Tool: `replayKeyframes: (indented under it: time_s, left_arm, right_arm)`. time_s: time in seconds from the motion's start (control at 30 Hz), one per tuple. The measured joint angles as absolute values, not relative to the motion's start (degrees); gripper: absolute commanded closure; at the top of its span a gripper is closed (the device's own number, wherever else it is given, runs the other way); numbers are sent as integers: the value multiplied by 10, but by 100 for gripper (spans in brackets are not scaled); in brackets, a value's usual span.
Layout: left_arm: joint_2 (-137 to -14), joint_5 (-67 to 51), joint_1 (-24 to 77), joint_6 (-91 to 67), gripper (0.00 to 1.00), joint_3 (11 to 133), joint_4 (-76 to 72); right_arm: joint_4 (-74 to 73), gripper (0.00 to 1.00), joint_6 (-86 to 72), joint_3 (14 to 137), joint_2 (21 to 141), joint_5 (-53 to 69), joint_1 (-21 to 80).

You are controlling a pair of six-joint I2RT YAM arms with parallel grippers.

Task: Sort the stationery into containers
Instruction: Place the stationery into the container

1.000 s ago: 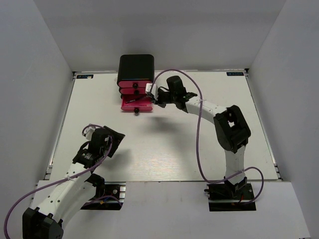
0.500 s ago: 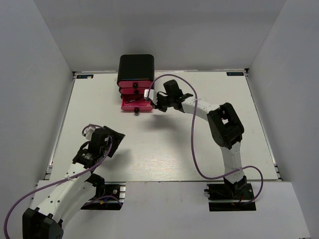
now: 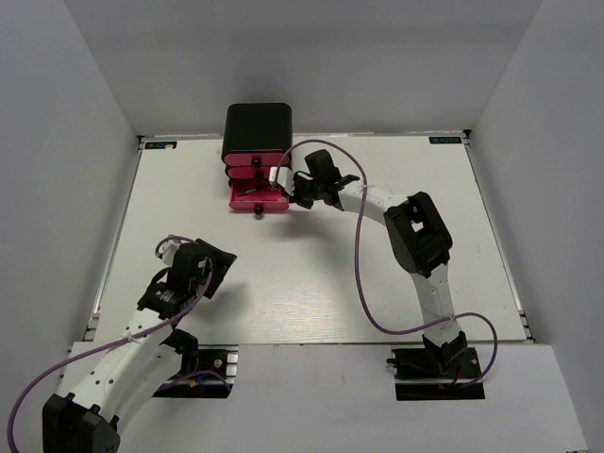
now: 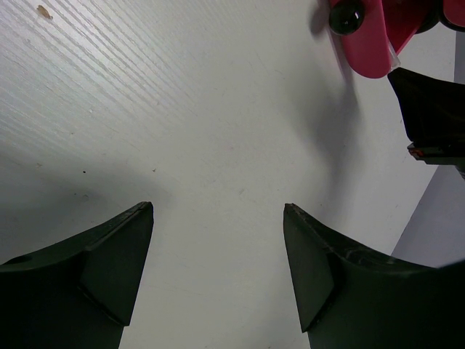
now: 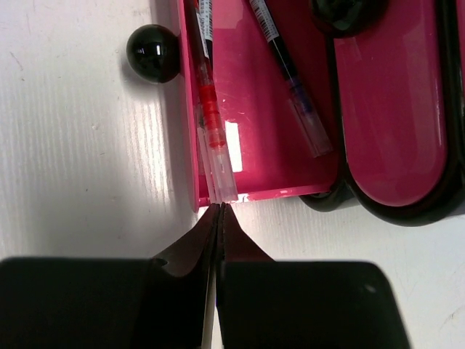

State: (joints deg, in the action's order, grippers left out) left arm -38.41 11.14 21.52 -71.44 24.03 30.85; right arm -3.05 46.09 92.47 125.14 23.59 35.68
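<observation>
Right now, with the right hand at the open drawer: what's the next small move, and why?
Probably nudge the right hand a touch toward the drawer. It is shut, right at the clear end of the red pen, which seems to sit on the drawer's side rim rather than fully inside.

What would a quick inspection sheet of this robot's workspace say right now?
Surface: white table, wood-grained.
Job's things: bottom drawer of the black cabinet pulled open, holding a thin red pen and a dark pen; drawer above shut.
Clutter: nothing seen.
End effectors: left end effector open over the table; right end effector shut, tips at the red pen's end.
Cables: purple cable looping along the right arm.
Surroundings: grey walls on three sides.
</observation>
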Motion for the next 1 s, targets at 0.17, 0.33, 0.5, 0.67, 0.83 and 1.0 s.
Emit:
replayKeyframes:
  time_s: [0.17, 0.33, 0.5, 0.67, 0.83, 1.0]
  left_arm:
    - [-384, 111, 215, -714, 18, 240, 309]
    - [-385, 111, 215, -714, 18, 240, 309]
    - [-394, 111, 215, -714, 18, 240, 308]
    - [-402, 109, 215, -714, 18, 240, 307]
    - [-413, 101, 215, -714, 18, 240, 281]
    - [-451, 84, 215, -715, 18, 238, 236]
  right_arm:
    - [-30, 100, 461, 934, 1260, 232, 357]
    - [-29, 100, 461, 941, 1266, 229, 357]
    - [-29, 100, 463, 943, 1268, 228, 357]
    - [-29, 100, 467, 955, 1272, 228, 357]
    - [-26, 100, 468, 953, 1272, 228, 357]
    - [-20, 100, 469, 945, 1271, 228, 356]
